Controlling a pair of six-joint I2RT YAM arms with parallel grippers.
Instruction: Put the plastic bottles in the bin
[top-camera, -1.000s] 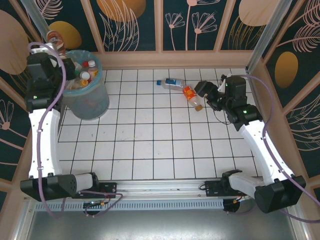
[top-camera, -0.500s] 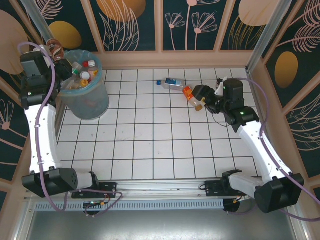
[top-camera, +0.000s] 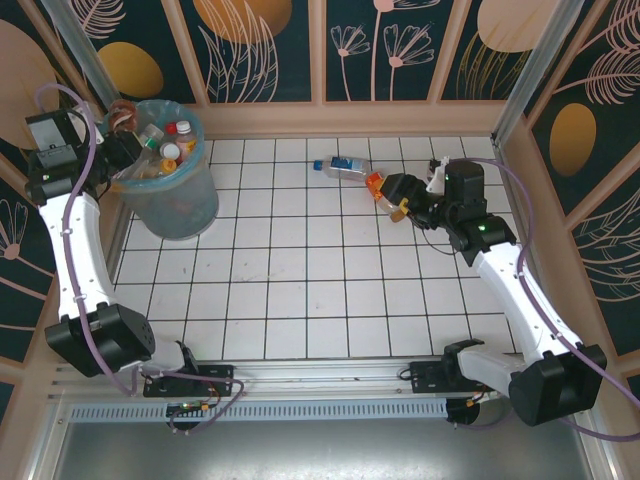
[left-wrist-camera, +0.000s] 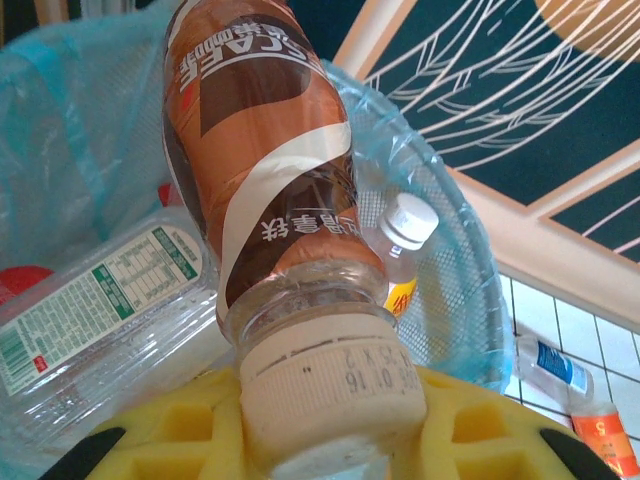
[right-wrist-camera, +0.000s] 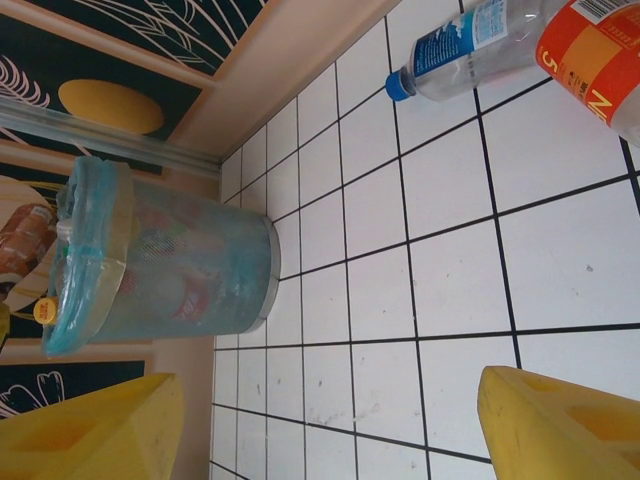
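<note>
Moved since half a second ago: left arm drawn further back and to the left; right arm edged closer to the floor bottles.

Item 1. Left gripper (left-wrist-camera: 330, 425): closed on the cap end of a brown-label bottle (left-wrist-camera: 270, 200). The bottle's body points slantwise down over the bin (top-camera: 185, 200), near its left rim. Judged purpose: to hold it over the opening so that it falls inside when let go.

Item 2. Bin: stands at the far left corner, close to the wall frame. Its blue bag (left-wrist-camera: 450, 270) is folded over the rim. Several bottles already lie inside, among them a clear one with a green-and-white label (left-wrist-camera: 90, 300) and a white-capped one (left-wrist-camera: 405, 225). Room is tight between rim and wall.

Item 3. Right gripper (right-wrist-camera: 330, 430): jaws wide apart, nothing between them, high over the tiles beside the orange-label bottle (right-wrist-camera: 595, 60).

Item 4. Orange-label bottle and blue-label bottle (right-wrist-camera: 470, 45): lying on their sides, just beside each other, near the far wall. The tiled floor (top-camera: 300, 280) between them and the bin is open. Two bottles are judged left to collect.
</note>
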